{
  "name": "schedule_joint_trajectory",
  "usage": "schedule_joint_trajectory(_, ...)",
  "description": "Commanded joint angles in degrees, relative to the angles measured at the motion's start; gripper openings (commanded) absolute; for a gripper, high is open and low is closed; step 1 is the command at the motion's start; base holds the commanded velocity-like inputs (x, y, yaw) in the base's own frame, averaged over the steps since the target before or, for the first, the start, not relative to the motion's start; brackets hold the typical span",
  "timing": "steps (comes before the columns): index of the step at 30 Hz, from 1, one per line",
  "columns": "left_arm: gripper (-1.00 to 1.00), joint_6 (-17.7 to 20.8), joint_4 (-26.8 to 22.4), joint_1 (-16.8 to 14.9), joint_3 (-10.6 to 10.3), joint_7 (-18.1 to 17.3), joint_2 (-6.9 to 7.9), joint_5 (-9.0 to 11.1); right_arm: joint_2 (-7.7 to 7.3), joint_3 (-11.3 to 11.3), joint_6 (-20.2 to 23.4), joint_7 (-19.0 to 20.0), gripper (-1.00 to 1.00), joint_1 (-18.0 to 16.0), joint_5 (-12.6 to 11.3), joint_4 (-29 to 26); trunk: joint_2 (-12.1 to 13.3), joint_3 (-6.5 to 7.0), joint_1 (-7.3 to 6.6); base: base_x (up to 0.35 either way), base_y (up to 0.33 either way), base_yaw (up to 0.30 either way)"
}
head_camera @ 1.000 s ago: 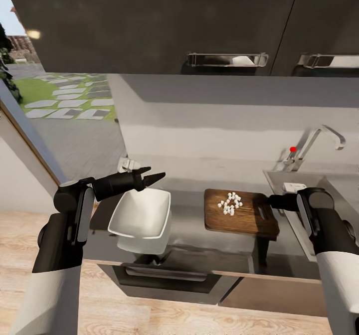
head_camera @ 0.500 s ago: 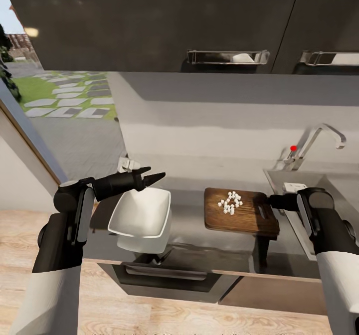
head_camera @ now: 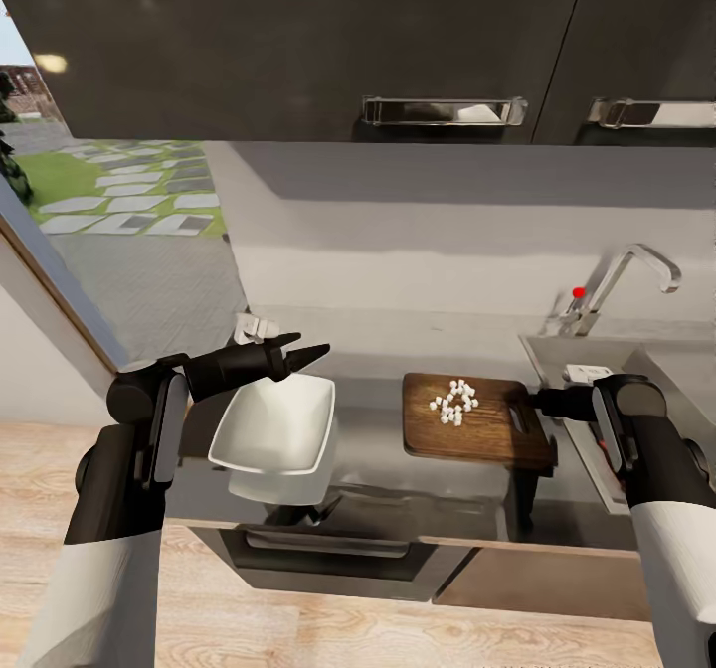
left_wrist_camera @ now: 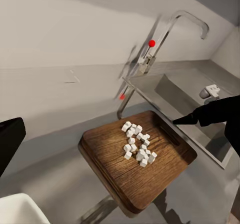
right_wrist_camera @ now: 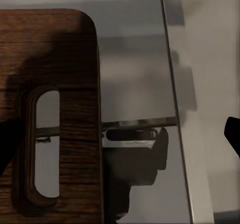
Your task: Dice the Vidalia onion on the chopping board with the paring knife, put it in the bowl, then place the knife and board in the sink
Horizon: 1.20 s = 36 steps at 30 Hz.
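Note:
The dark wooden chopping board (head_camera: 487, 429) lies on the glossy countertop (head_camera: 373, 449) with the diced onion (head_camera: 455, 402) as small white cubes on it. In the left wrist view the cubes (left_wrist_camera: 137, 145) sit mid-board (left_wrist_camera: 165, 169). My right gripper (head_camera: 542, 402) is at the board's slotted end; in the right wrist view its fingers stand wide apart beside the slot (right_wrist_camera: 42, 149). The white bowl (head_camera: 273, 429) is left of the board. My left gripper (head_camera: 316, 350) hovers open just over its far rim. A red sliver (head_camera: 601, 439) beside my right forearm could be the paring knife; too little shows.
The steel sink (head_camera: 557, 350) with its chrome tap (head_camera: 622, 280) is right of the board, and a small white object (head_camera: 587, 373) lies in it. Black upper cabinets (head_camera: 398, 42) hang overhead. A window (head_camera: 119, 211) is at the left. A small white item (head_camera: 257, 328) stands by the wall.
The scene in the head view has shifted slightly left and up, so the camera moved. Neither arm has visibly moved in the picture, but the bowl and the board have shifted slightly against them.

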Motion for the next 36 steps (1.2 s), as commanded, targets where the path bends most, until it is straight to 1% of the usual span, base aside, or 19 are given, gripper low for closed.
schedule_joint_trajectory(1, 1.0, 0.5, 0.0, -0.1, 0.1, -0.1, -0.05, 0.2, 0.0, 0.0, 0.2, 0.6, 1.0, -0.1, 0.6, 0.0, -0.1, -0.11, 0.03, 0.0, 0.0, -0.03)
schedule_joint_trajectory(17, 1.0, 0.5, 0.1, -0.1, 0.1, -0.1, -0.05, 0.2, 0.0, 0.0, 0.2, 0.6, 1.0, -0.1, 0.6, 0.0, -0.1, -0.82, 0.03, 0.0, 0.0, -0.003)
schedule_joint_trajectory(30, 1.0, 0.5, 0.1, -0.1, 0.1, -0.1, -0.05, 0.2, 0.0, 0.0, 0.2, 0.6, 1.0, -0.1, 0.6, 0.0, -0.1, -1.92, 0.03, 0.0, 0.0, 0.0)
schedule_joint_trajectory(36, 1.0, 0.5, 0.1, -0.1, 0.1, -0.1, -0.05, 0.2, 0.0, 0.0, 0.2, 0.6, 1.0, -0.1, 0.6, 0.0, -0.1, -2.04, 0.03, 0.0, 0.0, 0.0)
